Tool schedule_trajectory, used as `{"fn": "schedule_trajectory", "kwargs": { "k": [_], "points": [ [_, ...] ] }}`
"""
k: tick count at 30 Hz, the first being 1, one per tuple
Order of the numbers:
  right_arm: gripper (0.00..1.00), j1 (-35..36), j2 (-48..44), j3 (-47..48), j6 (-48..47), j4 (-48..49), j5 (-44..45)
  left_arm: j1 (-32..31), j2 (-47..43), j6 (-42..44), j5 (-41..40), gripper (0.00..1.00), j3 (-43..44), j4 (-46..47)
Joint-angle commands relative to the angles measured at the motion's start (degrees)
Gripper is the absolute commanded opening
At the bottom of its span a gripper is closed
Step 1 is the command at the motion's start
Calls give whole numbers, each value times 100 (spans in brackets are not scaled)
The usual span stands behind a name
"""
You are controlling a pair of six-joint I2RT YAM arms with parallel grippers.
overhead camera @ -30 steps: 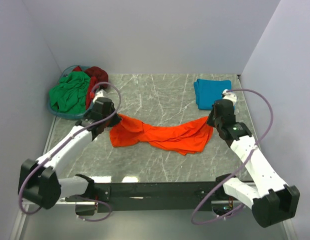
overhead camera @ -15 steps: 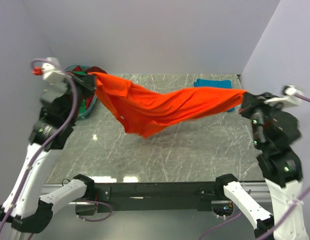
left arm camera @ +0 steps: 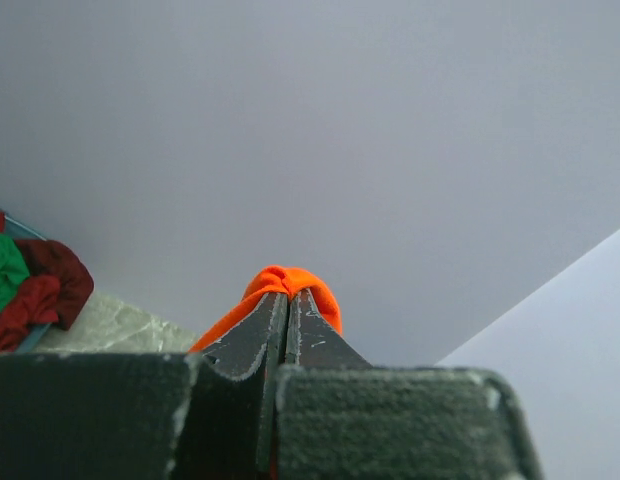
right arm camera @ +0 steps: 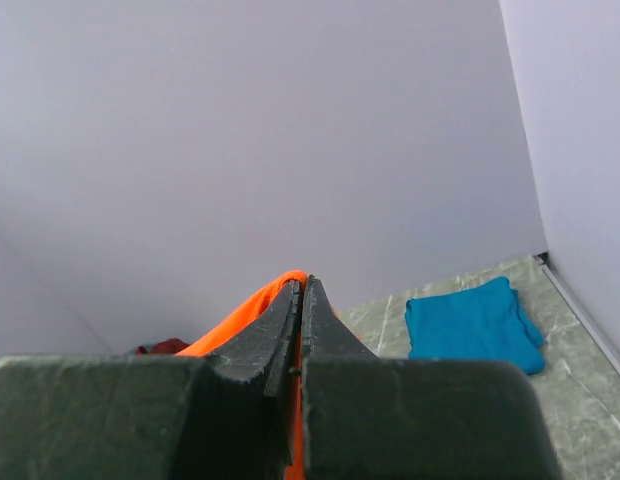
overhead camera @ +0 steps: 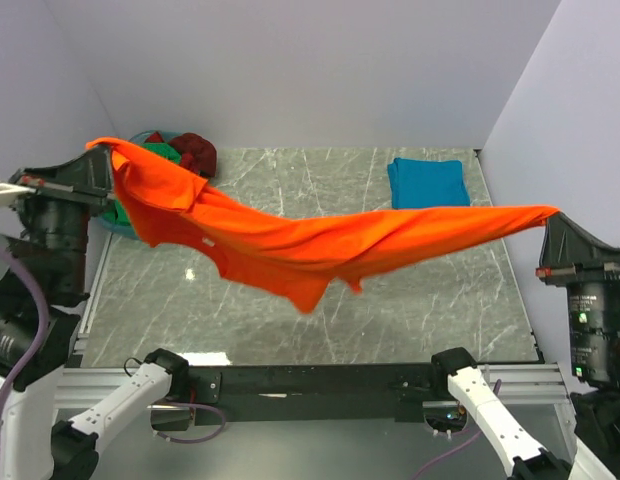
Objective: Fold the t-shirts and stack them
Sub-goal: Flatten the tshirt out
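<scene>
The orange t-shirt hangs stretched in the air between both arms, high above the table, sagging in the middle. My left gripper is shut on its left end, seen as an orange fold at the fingertips. My right gripper is shut on its right end. The teal t-shirt lies folded at the back right of the table and also shows in the right wrist view. The green t-shirt and dark red t-shirt lie in the basket, partly hidden by the orange cloth.
A blue plastic basket stands at the back left corner. The marble table top is bounded by grey walls at the back and sides, with a black rail at the near edge.
Both grippers have lifted the orange t-shirt off the table and pulled apart and up. The shirt is now stretched wider and higher than half a second ago.
</scene>
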Motion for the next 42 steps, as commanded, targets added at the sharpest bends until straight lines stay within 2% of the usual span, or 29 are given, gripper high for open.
{"fn": "schedule_trajectory", "kwargs": {
  "k": [1, 3, 6, 7, 8, 10, 12, 15, 17, 20, 22, 23, 24, 25, 26, 27, 29, 33, 35, 36, 38, 39, 42],
  "points": [
    [0, -31, -107, -53, -8, -132, -176, -6, 103, 228, -385, 1, 76, 169],
    [0, -31, -125, -343, 36, -114, -80, -6, 288, 237, -631, 1, -20, 195],
    [0, -31, 6, -958, 89, -62, 174, 2, 937, 210, -1106, 1, -266, 266],
    [0, -39, 50, -1142, 98, -27, 271, 98, 1400, 158, -1107, 1, -354, 240],
    [0, -31, 199, -1544, 159, 0, 359, 230, 1657, 105, -985, 1, -381, 213],
    [0, -39, 410, -1959, 212, 96, 632, 676, 2411, -96, -99, 1, -582, 283],
    [0, -48, 779, -2645, 361, 350, 790, 802, 2870, -150, 576, 1, -967, 668],
    [0, -162, 1464, -3436, 511, 868, 493, 846, 3557, -124, 1289, 1, -1573, 1440],
    [0, -276, 2112, -3761, 589, 1072, -95, 846, 3865, -185, 1459, 0, -1848, 1767],
    [0, -514, 2982, -3729, 686, 1108, -562, 846, 3971, -282, 1512, 2, -2287, 2049],
    [0, -584, 3327, -3649, 678, 1073, -554, 846, 3928, -273, 1486, 14, -2481, 2120],
    [3, -593, 3381, -3605, 695, 1064, -510, 846, 3919, -256, 1434, 26, -2499, 2051],
    [12, -611, 3391, -3605, 713, 1116, -527, 837, 3910, -378, 1320, 37, -2447, 1928],
    [17, -619, 3391, -3605, 713, 1151, -554, 837, 3866, -466, 1214, 51, -2403, 1544],
    [22, -628, 3347, -3631, 731, 1178, -597, 837, 3831, -536, 1005, 99, -2368, 1366],
    [31, -637, 3312, -3623, 722, 1230, -624, 829, 3770, -537, 942, 99, -2341, 1234],
    [34, -646, 3250, -3631, 713, 1239, -624, 776, 3445, -502, 888, 99, -2463, 1215],
    [41, -681, 3171, -3649, 739, 1143, -423, 715, 2551, -335, 1643, 100, -3024, 1408],
    [48, -690, 3119, -3684, 801, 1099, -343, 347, 2233, -396, 1592, 99, -3236, 1400],
    [58, -707, 3101, -3675, 818, 1038, -308, 189, 2074, -396, 1548, 100, -3472, 1443],
    [68, -725, 3013, -3719, 897, 985, -185, -103, 1626, -187, 2246, 100, -3781, 1627],
    [75, -725, 2961, -3754, 915, 976, -150, -147, 1485, -3, 3129, 99, -4122, 1950],
    [78, -769, 2767, -3903, 977, 1011, -246, -480, 1115, -613, 3192, 99, -4598, 1936]
  ]
}}
